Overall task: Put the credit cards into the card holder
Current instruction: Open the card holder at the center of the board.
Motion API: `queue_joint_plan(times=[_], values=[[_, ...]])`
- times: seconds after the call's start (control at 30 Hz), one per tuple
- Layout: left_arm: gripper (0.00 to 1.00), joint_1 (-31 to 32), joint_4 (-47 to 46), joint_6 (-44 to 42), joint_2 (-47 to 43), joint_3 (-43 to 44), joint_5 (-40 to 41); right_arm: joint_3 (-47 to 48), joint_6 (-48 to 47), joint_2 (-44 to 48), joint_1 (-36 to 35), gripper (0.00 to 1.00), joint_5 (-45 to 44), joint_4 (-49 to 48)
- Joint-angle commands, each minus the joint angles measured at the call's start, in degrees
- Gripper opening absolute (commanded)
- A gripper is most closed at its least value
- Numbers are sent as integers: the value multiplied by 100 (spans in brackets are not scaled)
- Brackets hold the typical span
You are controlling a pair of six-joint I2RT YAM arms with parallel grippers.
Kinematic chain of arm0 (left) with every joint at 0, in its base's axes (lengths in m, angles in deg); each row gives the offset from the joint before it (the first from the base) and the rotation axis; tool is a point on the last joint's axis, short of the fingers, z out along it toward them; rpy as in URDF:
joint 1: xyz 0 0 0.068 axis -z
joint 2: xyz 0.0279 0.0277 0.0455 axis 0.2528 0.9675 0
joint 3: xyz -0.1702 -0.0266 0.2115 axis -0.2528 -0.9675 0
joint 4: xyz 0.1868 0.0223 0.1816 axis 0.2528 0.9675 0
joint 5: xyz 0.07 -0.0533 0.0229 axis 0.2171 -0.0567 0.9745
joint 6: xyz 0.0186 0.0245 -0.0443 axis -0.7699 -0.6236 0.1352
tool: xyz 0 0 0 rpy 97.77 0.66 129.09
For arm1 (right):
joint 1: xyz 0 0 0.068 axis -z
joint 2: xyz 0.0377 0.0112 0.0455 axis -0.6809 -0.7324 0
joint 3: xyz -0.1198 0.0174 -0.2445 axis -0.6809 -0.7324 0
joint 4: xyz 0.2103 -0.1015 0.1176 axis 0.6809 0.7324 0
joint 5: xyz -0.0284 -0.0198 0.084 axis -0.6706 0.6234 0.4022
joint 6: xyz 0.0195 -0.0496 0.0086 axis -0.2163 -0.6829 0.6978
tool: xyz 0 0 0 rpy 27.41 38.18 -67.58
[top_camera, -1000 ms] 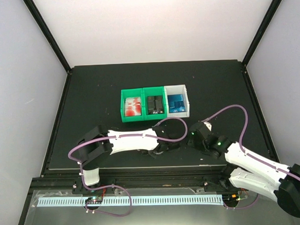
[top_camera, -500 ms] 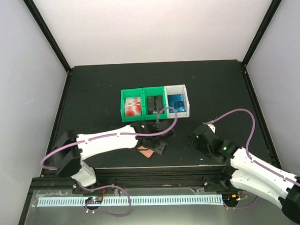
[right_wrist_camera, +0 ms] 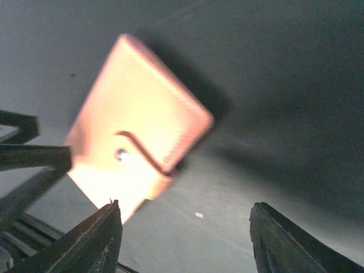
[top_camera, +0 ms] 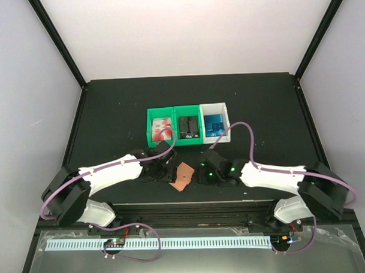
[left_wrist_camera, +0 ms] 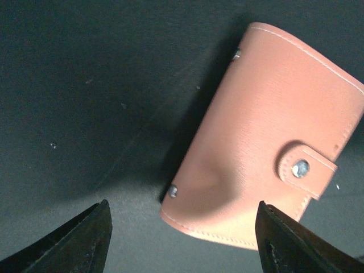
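Note:
The card holder (top_camera: 182,174) lies shut on the black mat between my two grippers, snap tab fastened. In the left wrist view the card holder (left_wrist_camera: 267,136) sits just ahead of my open left gripper (left_wrist_camera: 182,233), with no finger touching it. My left gripper (top_camera: 167,172) stands just left of it. My right gripper (top_camera: 203,172) is just right of it. The right wrist view shows the card holder (right_wrist_camera: 136,131) ahead and to the left of my open right gripper (right_wrist_camera: 185,219). The red and white credit cards (top_camera: 162,128) lie in the left green bin (top_camera: 150,130).
A second green bin (top_camera: 189,141) holds dark items. Beside it, a white bin (top_camera: 227,124) holds blue items. All three stand in a row behind the grippers. The mat's front edge (top_camera: 185,202) runs close below the card holder.
My left gripper has opened, left the card holder on the mat and stayed close beside it. My right arm has swung left, close to the card holder, with its jaws a little wider.

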Motion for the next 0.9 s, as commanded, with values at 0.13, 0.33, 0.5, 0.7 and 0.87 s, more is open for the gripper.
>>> queue_joint_plan(times=[0.13, 0.33, 0.5, 0.7, 0.87], values=[[48, -394, -1382, 137, -17, -613, -1113, 1089, -53, -1280, -481, 58, 8, -50], [39, -461, -1704, 377, -80, -1059, -1240, 1934, -149, -1879, -747, 63, -703, 908], [28, -549, -2025, 741, -194, -1556, -1318, 2682, 161, -2457, -1045, 63, -1607, 1908], [25, -704, -2346, 1072, -299, -1998, -1458, 2823, 688, -2734, -1191, 62, -2171, 2430], [23, -783, -2383, 1146, -334, -2068, -1492, 2793, 945, -2870, -1200, 62, -2400, 2762]])
